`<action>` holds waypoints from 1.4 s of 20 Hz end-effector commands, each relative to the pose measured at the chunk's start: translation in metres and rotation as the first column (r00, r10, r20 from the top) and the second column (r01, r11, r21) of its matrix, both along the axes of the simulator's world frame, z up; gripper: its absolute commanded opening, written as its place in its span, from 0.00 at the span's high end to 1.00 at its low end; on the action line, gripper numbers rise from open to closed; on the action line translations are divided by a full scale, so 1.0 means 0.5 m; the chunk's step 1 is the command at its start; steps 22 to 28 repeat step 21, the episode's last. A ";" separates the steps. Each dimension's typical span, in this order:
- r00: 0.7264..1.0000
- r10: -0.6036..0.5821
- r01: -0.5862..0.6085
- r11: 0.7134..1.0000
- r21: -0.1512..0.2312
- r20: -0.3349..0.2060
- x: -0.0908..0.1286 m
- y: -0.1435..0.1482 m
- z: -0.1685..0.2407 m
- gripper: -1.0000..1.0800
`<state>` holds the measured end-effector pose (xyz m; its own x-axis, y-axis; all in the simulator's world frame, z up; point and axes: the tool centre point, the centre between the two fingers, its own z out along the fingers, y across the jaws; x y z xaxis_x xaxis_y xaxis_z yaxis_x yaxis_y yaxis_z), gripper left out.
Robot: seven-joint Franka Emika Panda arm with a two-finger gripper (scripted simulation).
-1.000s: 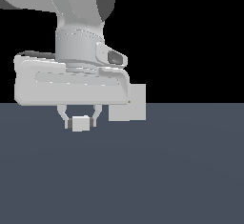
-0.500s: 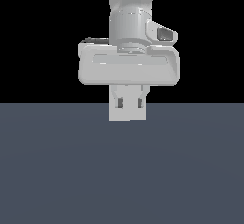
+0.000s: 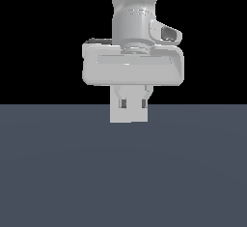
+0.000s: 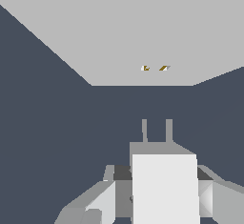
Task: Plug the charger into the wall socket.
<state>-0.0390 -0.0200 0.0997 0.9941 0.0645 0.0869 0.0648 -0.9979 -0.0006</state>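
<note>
Gripper [image 4: 157, 189] clenched on the charger [image 4: 164, 185], prongs [image 4: 156, 130] facing the wall socket [image 4: 119, 37], still apart. Socket holes [image 4: 155, 68] sit near 12 o'clock of the prongs. Judgement: square up the slight sideways offset, then push straight in, slowly.

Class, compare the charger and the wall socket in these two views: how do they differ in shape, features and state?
The charger is an elongated off-white block; the wall socket is a flat, broad light-grey plate.
The charger ends in two prongs that point at the wall socket, which has two tiny yellowish holes.
The charger sits in the pincer; the wall socket stands free, apart from it.
Both are plain and pale.
</note>
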 end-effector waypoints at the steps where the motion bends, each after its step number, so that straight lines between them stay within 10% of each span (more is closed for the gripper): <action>1: 1.000 0.000 0.000 1.000 0.000 0.000 0.008 0.001 0.000 1.00; 28: 1.000 0.000 0.000 1.000 0.000 0.000 0.094 0.007 0.001 1.00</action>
